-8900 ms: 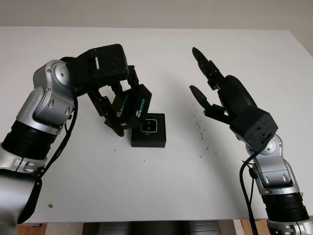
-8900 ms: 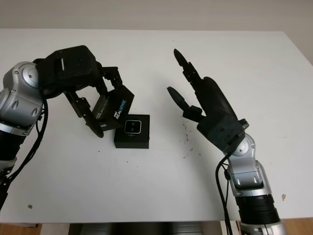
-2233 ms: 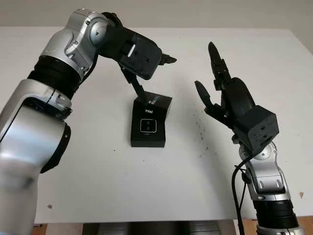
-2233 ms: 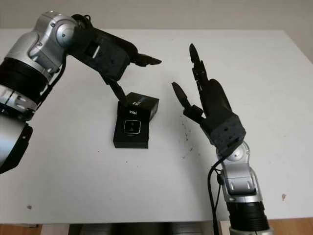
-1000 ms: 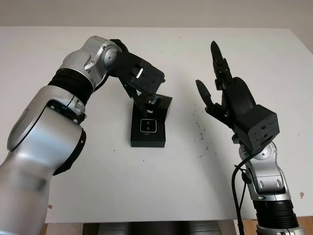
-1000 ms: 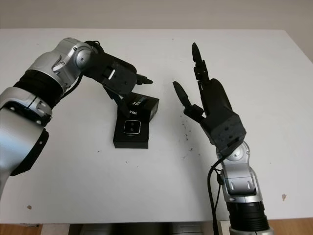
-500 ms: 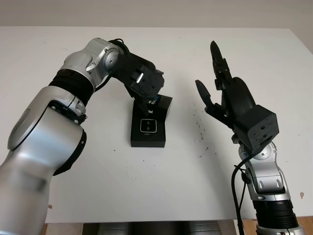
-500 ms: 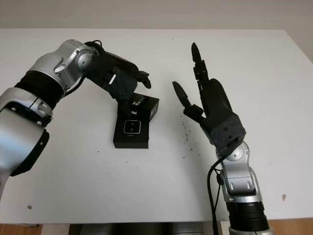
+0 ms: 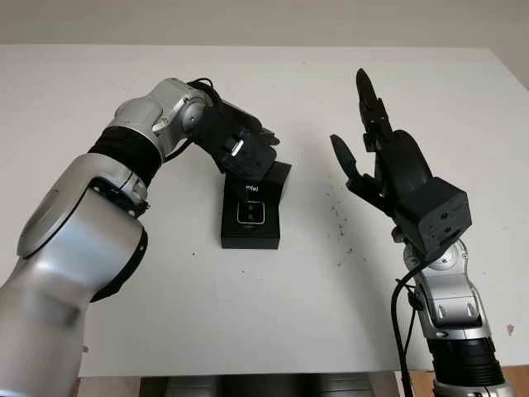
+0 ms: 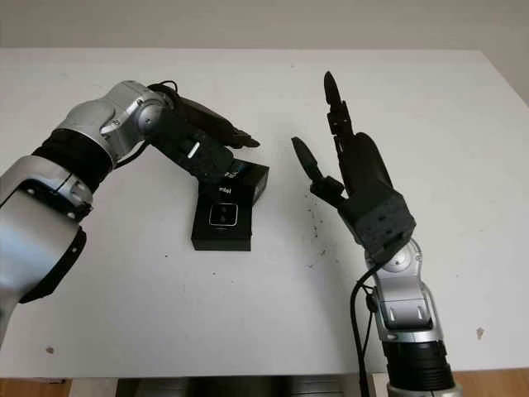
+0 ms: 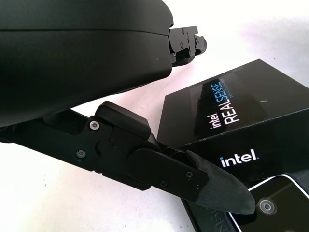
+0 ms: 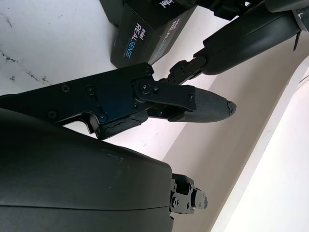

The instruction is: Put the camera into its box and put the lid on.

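The black box base (image 9: 251,234) lies in the middle of the table with the camera (image 9: 249,213) face up inside it. The black Intel RealSense lid (image 9: 273,177) leans tilted on the box's far edge. My left hand (image 9: 251,157) is open, low over the lid's far left side. In the left wrist view its thumb (image 11: 193,176) lies along the lid (image 11: 231,108) just above the camera (image 11: 268,205), without gripping. My right hand (image 9: 357,132) is open and raised to the right of the box, apart from it.
The white table (image 9: 248,322) has bare room in front of the box and on both sides. Dark specks (image 9: 339,227) mark its surface between the box and my right arm. Its far edge (image 9: 264,45) meets a wall.
My left hand has come down and closer to the leaning lid; 8.9 s ago it held the lid in the air. The box, the lid and my right hand have stayed put over the last second.
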Robot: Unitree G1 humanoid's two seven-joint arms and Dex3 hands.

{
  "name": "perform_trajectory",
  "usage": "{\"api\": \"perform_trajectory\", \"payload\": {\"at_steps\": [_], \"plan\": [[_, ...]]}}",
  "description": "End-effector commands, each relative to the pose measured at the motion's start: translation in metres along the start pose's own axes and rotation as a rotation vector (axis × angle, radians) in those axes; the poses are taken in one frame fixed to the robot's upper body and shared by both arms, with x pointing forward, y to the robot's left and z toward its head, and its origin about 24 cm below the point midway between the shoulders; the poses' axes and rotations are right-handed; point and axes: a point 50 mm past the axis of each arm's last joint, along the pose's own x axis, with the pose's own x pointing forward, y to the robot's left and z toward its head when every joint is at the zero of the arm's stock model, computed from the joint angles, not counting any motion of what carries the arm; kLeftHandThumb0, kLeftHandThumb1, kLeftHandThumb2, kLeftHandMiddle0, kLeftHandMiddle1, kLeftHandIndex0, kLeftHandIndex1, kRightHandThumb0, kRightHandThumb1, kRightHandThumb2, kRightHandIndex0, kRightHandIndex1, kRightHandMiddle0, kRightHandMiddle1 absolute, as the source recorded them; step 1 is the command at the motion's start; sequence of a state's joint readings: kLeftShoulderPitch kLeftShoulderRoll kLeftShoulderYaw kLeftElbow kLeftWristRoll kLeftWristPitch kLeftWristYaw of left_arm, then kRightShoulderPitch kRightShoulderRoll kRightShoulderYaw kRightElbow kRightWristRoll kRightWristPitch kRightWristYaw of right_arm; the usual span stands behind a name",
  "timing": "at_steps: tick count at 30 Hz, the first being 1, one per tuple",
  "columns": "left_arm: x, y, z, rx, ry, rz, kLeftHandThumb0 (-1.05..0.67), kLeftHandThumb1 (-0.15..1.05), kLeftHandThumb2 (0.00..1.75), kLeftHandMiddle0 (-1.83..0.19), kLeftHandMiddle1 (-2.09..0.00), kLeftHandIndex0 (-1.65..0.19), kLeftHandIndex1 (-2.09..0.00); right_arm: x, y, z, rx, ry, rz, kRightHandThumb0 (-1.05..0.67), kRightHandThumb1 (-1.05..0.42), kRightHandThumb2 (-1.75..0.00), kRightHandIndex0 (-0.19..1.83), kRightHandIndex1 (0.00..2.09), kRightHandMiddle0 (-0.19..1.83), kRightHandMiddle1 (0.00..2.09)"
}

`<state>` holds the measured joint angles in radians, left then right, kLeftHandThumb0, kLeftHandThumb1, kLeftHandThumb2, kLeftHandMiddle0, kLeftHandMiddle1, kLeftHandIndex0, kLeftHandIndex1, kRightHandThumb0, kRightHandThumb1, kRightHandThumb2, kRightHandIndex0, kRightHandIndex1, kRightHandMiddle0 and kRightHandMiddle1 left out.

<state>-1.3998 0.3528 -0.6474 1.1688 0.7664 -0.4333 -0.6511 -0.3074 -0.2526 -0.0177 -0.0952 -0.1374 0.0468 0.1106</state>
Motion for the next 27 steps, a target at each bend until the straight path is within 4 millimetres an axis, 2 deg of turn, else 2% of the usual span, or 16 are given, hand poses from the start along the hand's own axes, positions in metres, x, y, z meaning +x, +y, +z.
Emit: {"api": "perform_trajectory", "payload": {"at_steps": [1,6,8,9,10,11,12,13,15,16,17,19,22,24,27], "plan": [[0.0024,-0.0024,0.002,-0.008,-0.004,-0.011,-0.97,1.03,0.05,0.15,-0.05,0.16,-0.15,-0.0019,-0.001,0.0036,0.003,-0.022,-0.008,-0.68,-1.05,-0.54,-0.14,0.05,-0.14,0.06],[0.0031,-0.0049,0.002,0.001,-0.011,-0.005,-0.94,1.04,0.06,0.07,-0.08,0.13,-0.15,-0.0023,-0.0014,0.0031,0.0,-0.021,-0.009,-0.68,-1.05,-0.54,-0.14,0.05,-0.14,0.06],[0.0033,-0.0058,0.0024,-0.011,-0.031,0.017,-0.87,1.05,0.07,0.02,-0.1,0.11,-0.15,-0.0023,-0.0014,0.0034,0.006,-0.019,-0.008,-0.68,-1.05,-0.54,-0.14,0.05,-0.14,0.06],[0.0033,-0.006,0.0027,-0.017,-0.039,0.026,-0.79,1.05,0.08,0.05,-0.52,0.08,-0.16,-0.0023,-0.0014,0.0035,0.008,-0.018,-0.008,-0.68,-1.05,-0.54,-0.15,0.05,-0.14,0.06],[0.0032,-0.0068,0.0028,-0.034,-0.059,0.045,-0.76,1.05,0.09,0.12,-0.77,0.07,-0.15,-0.0023,-0.0013,0.0036,0.008,-0.021,-0.007,-0.68,-1.05,-0.54,-0.15,0.05,-0.14,0.06],[0.0031,-0.0078,0.0027,-0.046,-0.074,0.057,-0.68,1.05,0.11,0.1,-1.23,0.02,-0.18,-0.0024,-0.0012,0.0036,0.008,-0.024,-0.006,-0.68,-1.05,-0.54,-0.15,0.05,-0.14,0.06],[0.0031,-0.0087,0.0025,-0.059,-0.084,0.063,-0.62,1.05,0.15,0.03,-1.59,-0.06,-0.26,-0.0024,-0.0011,0.0037,0.007,-0.026,-0.006,-0.67,-1.05,-0.54,-0.15,0.05,-0.14,0.06],[0.0033,-0.0094,0.0021,-0.071,-0.088,0.062,-0.56,1.05,0.19,-0.08,-1.82,-0.05,-0.34,-0.0025,-0.0011,0.0037,0.004,-0.027,-0.006,-0.67,-1.05,-0.54,-0.14,0.05,-0.14,0.06],[0.0036,-0.0102,0.0015,-0.088,-0.09,0.058,-0.51,1.05,0.24,-0.07,-1.89,0.08,-1.03,-0.0026,-0.0011,0.0035,0.003,-0.027,-0.007,-0.67,-1.05,-0.54,-0.14,0.05,-0.13,0.06],[0.0036,-0.0105,0.0012,-0.098,-0.091,0.055,-0.49,1.05,0.25,-0.02,-1.97,0.12,-1.46,-0.0027,-0.0012,0.0033,0.006,-0.027,-0.006,-0.67,-1.05,-0.54,-0.14,0.05,-0.14,0.06],[0.0036,-0.0107,0.0009,-0.105,-0.092,0.054,-0.48,1.05,0.27,0.0,-2.0,0.09,-1.67,-0.0028,-0.0013,0.0032,0.008,-0.027,-0.006,-0.67,-1.05,-0.54,-0.14,0.05,-0.14,0.05],[0.0031,-0.0108,0.0003,-0.114,-0.096,0.046,-0.47,1.05,0.3,0.05,-2.03,0.1,-1.85,-0.0027,-0.0013,0.0031,0.008,-0.028,-0.007,-0.67,-1.05,-0.54,-0.14,0.05,-0.14,0.05],[0.0026,-0.0108,-0.0004,-0.126,-0.098,0.035,-0.46,1.05,0.37,0.11,-1.93,0.18,-1.92,-0.0024,-0.0011,0.0035,0.005,-0.027,-0.007,-0.68,-1.05,-0.54,-0.14,0.05,-0.14,0.05],[0.0025,-0.0108,-0.0006,-0.135,-0.099,0.03,-0.45,1.05,0.39,0.07,-1.92,0.16,-2.0,-0.0025,-0.0008,0.0039,0.008,-0.03,-0.006,-0.67,-1.05,-0.54,-0.14,0.05,-0.15,0.05],[0.0019,-0.0105,-0.0008,-0.144,-0.103,0.021,-0.44,1.05,0.43,-0.11,-1.66,0.04,-1.88,-0.0024,-0.0009,0.0028,0.003,-0.032,-0.007,-0.67,-1.05,-0.54,-0.14,0.05,-0.14,0.05]]}}
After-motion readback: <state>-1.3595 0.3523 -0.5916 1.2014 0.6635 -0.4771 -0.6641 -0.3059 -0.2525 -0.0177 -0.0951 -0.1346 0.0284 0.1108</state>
